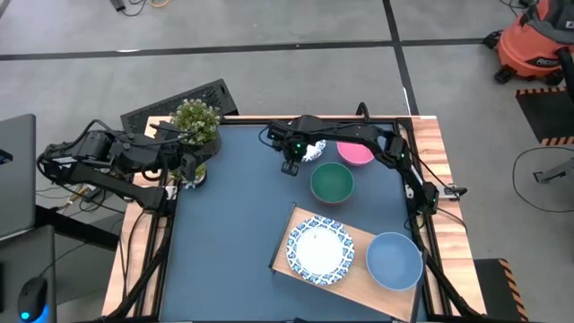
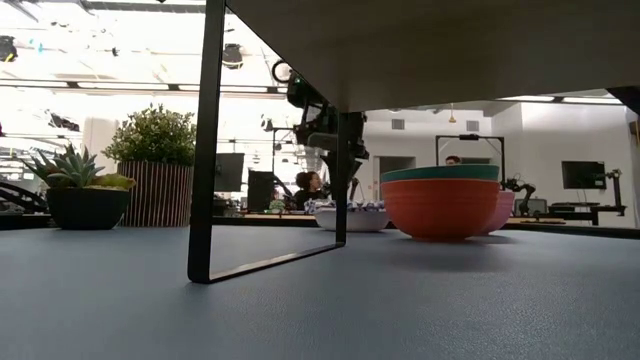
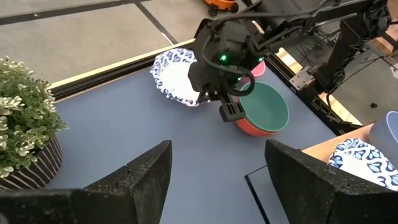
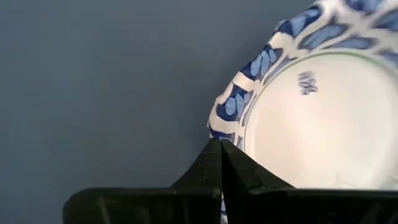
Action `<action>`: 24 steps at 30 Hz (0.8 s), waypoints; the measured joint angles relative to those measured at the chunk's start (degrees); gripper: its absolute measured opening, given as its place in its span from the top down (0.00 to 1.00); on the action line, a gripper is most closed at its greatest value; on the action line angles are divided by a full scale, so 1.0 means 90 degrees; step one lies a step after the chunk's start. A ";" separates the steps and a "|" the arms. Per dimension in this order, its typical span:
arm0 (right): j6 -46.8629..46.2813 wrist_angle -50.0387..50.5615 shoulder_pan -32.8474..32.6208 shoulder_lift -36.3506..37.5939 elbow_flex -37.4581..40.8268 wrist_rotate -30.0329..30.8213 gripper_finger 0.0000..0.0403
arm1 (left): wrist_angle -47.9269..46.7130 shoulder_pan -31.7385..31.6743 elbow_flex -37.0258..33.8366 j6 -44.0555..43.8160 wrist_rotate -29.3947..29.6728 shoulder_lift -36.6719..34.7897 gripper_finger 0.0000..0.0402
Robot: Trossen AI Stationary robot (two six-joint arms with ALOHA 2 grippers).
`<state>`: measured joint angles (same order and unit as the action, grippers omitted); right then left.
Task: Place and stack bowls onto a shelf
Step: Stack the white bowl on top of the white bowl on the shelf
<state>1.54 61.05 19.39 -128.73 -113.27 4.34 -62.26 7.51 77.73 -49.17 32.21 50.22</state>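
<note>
A white bowl with a blue patterned rim (image 1: 313, 151) rests on the dark blue tabletop at the far middle. My right gripper (image 1: 291, 167) is shut, with its fingertips (image 4: 221, 148) at that bowl's rim (image 4: 231, 102). A teal-green bowl (image 1: 332, 181) sits nested in a red bowl (image 2: 440, 210), and a pink bowl (image 1: 356, 152) stands behind them. The pale wooden shelf (image 1: 363, 235) carries a white-and-blue plate (image 1: 316, 248) and a blue bowl (image 1: 395, 260). My left gripper (image 3: 217, 155) is open and empty at the table's left, by the plant. My right gripper's shut fingertips point down at the outer rim (image 4: 217, 127) of the white-and-blue bowl, on its left near side. I cannot tell whether they touch it. The bowl rests flat on the table.
A potted green plant (image 1: 195, 126) stands at the far left corner by my left arm. The shelf stands on thin black legs (image 2: 205, 150) over the near right of the table. A second potted plant (image 2: 80, 190) shows at the left in the low view.
</note>
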 joint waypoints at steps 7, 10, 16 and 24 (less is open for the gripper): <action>0.0005 -0.0029 -0.0003 0.0012 -0.0214 0.0007 0.72 | -0.0002 0.0000 0.0000 0.0049 -0.0034 0.0000 0.39; -0.0001 -0.0011 0.0064 0.0012 -0.0185 0.0002 0.59 | -0.0002 0.0000 0.0000 0.0052 -0.0041 0.0000 0.39; 0.0000 -0.0073 0.0156 0.0010 0.0037 0.0009 0.47 | -0.0002 0.0000 0.0000 0.0054 -0.0041 0.0000 0.39; 0.0039 -0.0209 0.0154 0.0005 0.0129 -0.0010 0.53 | -0.0003 0.0000 0.0000 0.0122 -0.0039 0.0000 0.39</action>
<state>1.89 59.17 20.78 -128.68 -112.12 4.25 -62.28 7.51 77.73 -48.08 31.86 50.22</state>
